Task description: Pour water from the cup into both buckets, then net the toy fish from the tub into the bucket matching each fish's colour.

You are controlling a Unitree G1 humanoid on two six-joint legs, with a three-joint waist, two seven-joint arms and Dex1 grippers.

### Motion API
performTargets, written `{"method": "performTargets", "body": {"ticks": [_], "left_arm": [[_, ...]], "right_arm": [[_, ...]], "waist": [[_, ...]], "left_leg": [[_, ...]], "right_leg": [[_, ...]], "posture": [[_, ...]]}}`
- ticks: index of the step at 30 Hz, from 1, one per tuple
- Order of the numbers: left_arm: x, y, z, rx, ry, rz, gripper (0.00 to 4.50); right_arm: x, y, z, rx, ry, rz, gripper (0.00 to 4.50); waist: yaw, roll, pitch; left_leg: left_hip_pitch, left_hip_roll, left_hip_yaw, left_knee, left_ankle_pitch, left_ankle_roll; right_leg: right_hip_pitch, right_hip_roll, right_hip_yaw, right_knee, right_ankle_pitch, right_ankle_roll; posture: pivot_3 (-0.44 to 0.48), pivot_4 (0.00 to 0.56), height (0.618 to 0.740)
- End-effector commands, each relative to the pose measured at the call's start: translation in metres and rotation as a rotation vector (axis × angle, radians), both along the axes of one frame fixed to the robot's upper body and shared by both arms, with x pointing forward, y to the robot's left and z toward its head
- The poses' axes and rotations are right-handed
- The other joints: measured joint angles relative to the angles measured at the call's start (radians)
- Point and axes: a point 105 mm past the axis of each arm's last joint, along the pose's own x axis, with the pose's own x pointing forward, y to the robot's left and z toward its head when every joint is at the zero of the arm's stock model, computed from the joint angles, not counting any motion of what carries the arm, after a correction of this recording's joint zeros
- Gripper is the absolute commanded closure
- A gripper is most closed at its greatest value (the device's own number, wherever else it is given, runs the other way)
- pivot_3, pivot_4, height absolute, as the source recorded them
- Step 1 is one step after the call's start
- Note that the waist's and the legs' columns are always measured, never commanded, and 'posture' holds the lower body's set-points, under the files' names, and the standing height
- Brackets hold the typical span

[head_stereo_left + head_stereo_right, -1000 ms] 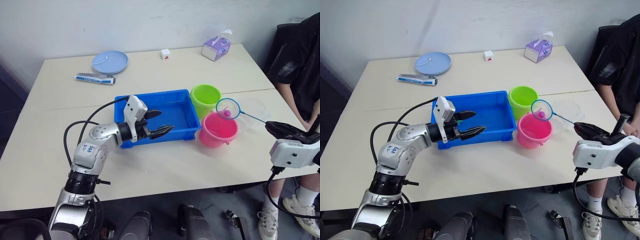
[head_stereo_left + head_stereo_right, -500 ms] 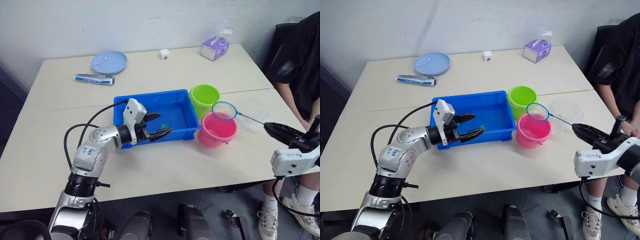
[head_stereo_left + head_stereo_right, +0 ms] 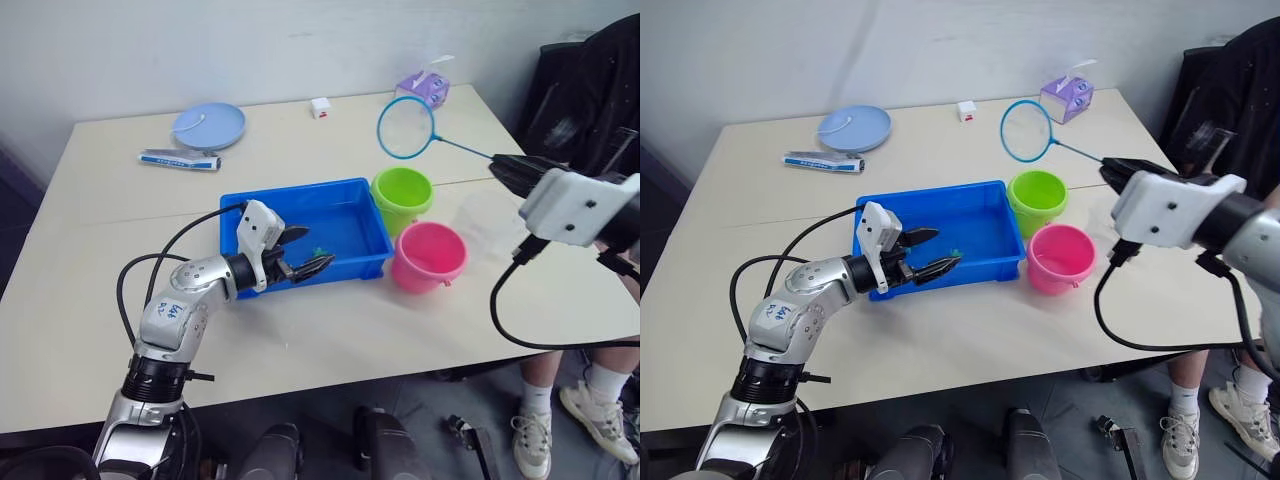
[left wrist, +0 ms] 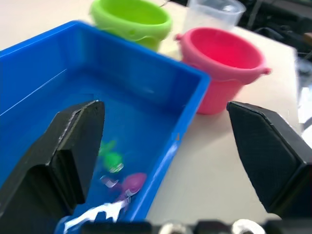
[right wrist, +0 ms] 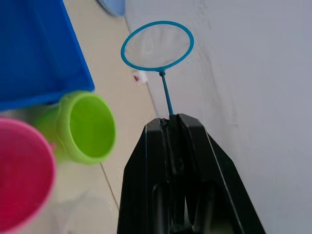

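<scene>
Right gripper (image 5: 171, 119): fingers pressed together on the thin stick handle of the net (image 3: 406, 127). The arm is raised, and the blue hoop hangs in the air above the far half of the table, beyond the green bucket (image 3: 402, 193), tilted with its open face toward the camera. The mesh is empty.

Left gripper (image 3: 307, 250): fingers spread wide, holding nothing. It reaches over the near long rim of the tub (image 3: 352, 199), with the fingertips above the water at the tub's near side. No contact between the fingers and the tub can be confirmed.

Tub: bright blue, rectangular, at the middle of the table (image 3: 300, 330), holding shallow water. In the left wrist view, a green fish (image 4: 112, 159) and a magenta fish (image 4: 132, 183) lie close together in the water near the tub's wall, between the two spread fingers.

Buckets: the green bucket stands just beside the tub's right end. The pink bucket (image 3: 428, 256) stands nearer the robot, next to the green one and close to the tub's near right corner. Both are upright.

Cup (image 4: 213, 13): clear, upright, standing just beyond the two buckets on their right side.

Far side of the table: a pale blue plate (image 3: 208, 125), a tube (image 3: 179, 159) near it, a small white block (image 3: 320, 106), and a purple tissue box (image 3: 421, 89).

A person in dark clothing (image 3: 590, 100) sits at the table's right edge.
</scene>
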Motion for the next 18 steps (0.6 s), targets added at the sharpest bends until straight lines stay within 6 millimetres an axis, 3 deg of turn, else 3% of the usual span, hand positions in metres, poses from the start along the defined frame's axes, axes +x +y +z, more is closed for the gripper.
{"method": "performTargets", "body": {"ticks": [1,14,18], "left_arm": [[-0.014,0.014,0.007,-0.004,-0.026,0.121,0.20],[-0.038,0.049,-0.005,0.024,0.018,0.382,0.20],[-0.044,0.051,-0.007,0.029,0.028,0.413,0.20]], "right_arm": [[0.012,0.019,-0.002,-0.003,0.084,0.092,3.74],[0.055,0.026,-0.033,-0.142,0.236,0.209,3.74],[0.059,0.027,-0.038,-0.176,0.274,0.249,3.74]], "waist": [[-0.006,0.000,0.000],[-0.005,0.000,0.000],[-0.004,0.000,0.000]], "left_leg": [[0.000,0.000,0.000,0.000,0.000,0.000],[0.000,0.000,0.001,0.000,0.000,0.000],[0.000,0.001,0.001,-0.001,0.000,0.000]], "right_leg": [[0.000,0.000,0.000,0.000,0.000,0.000],[-0.001,0.000,0.000,0.000,0.000,0.000],[-0.001,0.000,0.000,0.000,0.000,0.000]], "posture": [[0.000,0.150,0.740],[0.000,0.150,0.740],[0.000,0.150,0.740]]}}
